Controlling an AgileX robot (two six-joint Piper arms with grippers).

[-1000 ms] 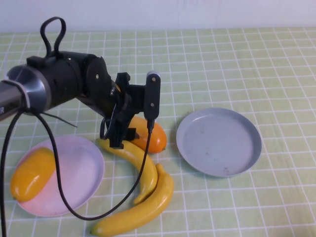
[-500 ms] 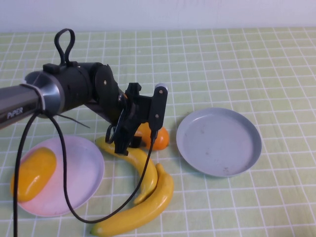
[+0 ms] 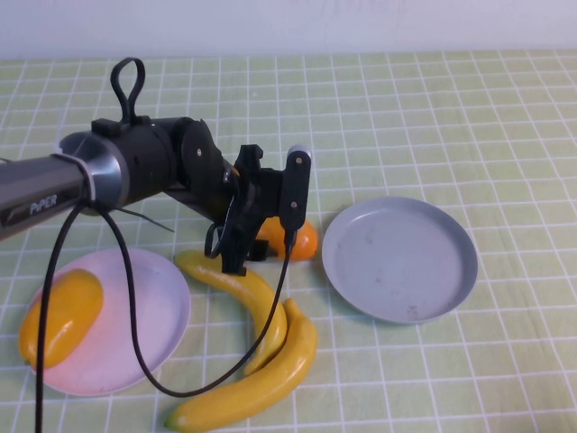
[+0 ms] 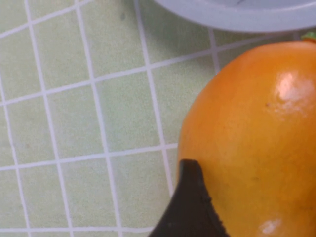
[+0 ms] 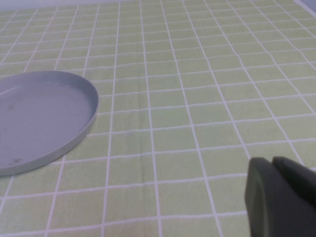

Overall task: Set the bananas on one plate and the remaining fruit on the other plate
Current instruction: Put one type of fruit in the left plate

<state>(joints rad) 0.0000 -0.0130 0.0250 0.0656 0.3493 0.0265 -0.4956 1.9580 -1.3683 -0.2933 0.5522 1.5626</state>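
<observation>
- Your left hand (image 3: 257, 236) grips the orange mango (image 3: 290, 242), just beside the grey plate (image 3: 399, 258).
- Your right hand (image 5: 281, 197) sits closed near that plate.

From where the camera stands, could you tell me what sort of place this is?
Probably a robot test bench, not a kitchen: a green checked tablecloth against a bare wall, shiny fruit beside two plain plates, and the left gripper around an orange fruit.
</observation>
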